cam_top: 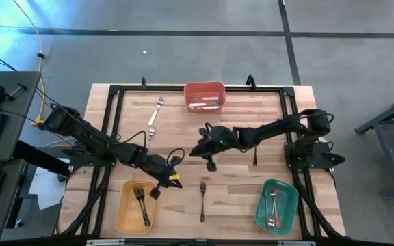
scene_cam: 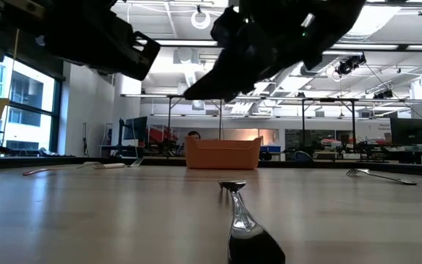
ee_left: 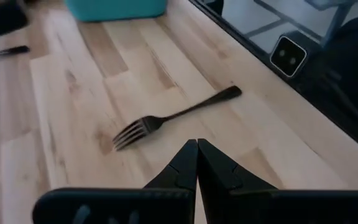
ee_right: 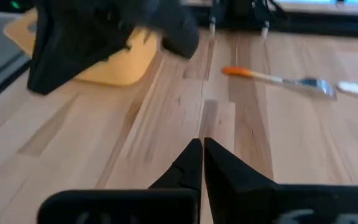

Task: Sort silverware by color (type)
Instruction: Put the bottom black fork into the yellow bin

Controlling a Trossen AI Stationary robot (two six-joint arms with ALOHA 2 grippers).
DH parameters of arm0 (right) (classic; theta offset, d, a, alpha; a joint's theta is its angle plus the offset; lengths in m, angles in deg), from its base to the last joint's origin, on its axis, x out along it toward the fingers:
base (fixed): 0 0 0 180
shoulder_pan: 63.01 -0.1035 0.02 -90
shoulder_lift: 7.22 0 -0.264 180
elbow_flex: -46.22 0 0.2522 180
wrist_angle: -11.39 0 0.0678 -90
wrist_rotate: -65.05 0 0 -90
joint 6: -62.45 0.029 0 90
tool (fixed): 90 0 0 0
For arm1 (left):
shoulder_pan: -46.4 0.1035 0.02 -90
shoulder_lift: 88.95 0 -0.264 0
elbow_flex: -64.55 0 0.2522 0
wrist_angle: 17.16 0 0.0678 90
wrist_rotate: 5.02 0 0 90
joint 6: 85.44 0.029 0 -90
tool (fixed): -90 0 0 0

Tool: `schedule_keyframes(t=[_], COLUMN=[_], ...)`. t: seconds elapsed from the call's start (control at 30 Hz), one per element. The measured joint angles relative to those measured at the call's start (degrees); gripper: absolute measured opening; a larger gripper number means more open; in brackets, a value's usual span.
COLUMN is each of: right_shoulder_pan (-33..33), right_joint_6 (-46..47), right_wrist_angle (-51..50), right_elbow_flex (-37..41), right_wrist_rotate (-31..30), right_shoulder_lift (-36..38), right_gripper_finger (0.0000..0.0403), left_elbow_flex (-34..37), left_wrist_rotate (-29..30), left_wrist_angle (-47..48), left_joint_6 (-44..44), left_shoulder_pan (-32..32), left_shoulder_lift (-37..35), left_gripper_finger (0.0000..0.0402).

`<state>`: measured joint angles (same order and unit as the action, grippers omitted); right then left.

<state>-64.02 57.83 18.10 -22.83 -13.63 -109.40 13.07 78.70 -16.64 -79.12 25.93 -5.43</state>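
Sorting half done, both my pincers empty.
Left gripper (cam_top: pixel 155 193) and right gripper (cam_top: pixel 195 152) pinched together on nothing; bins hold some silverware (black fork (cam_top: pixel 202 199), white-handled fork (cam_top: pixel 155 117) still loose).

Pale wooden plank table (cam_top: pixel 183 137) framed by black rails. Resting on it: a red plastic bin (cam_top: pixel 204 96) at upper centre, a yellow plastic bin (cam_top: pixel 135 206) at lower left, a green plastic bin (cam_top: pixel 277 203) at lower right, a dark-handled metal fork (cam_top: pixel 202 199) at lower centre, a dark utensil (cam_top: pixel 255 156) right of centre, and a metal fork (cam_top: pixel 157 112) with a red-handled utensil (cam_top: pixel 152 134) just below it, both left of the red bin.
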Motion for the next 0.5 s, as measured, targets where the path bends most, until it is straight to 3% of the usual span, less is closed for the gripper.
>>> schedule_keyframes(t=[0.27,0.5], right_shoulder_pan=[2.3,2.5], right_joint_6=[-1.1,6.4], right_wrist_angle=[15.9,36.5], right_elbow_flex=[1.6,17.8], right_wrist_rotate=[2.3,-3.1], right_shoulder_lift=[-4.7,-4.2], right_gripper_finger=[0.0000,0.0000], left_elbow_flex=[-5.0,-5.5], left_wrist_rotate=[-0.3,-0.6], left_wrist_angle=[3.1,2.8], left_joint_6=[0.2,-1.2], left_shoulder_pan=[-1.1,-1.7], left_shoulder_lift=[6.6,7.3], left_gripper_finger=[0.0000,0.0000])
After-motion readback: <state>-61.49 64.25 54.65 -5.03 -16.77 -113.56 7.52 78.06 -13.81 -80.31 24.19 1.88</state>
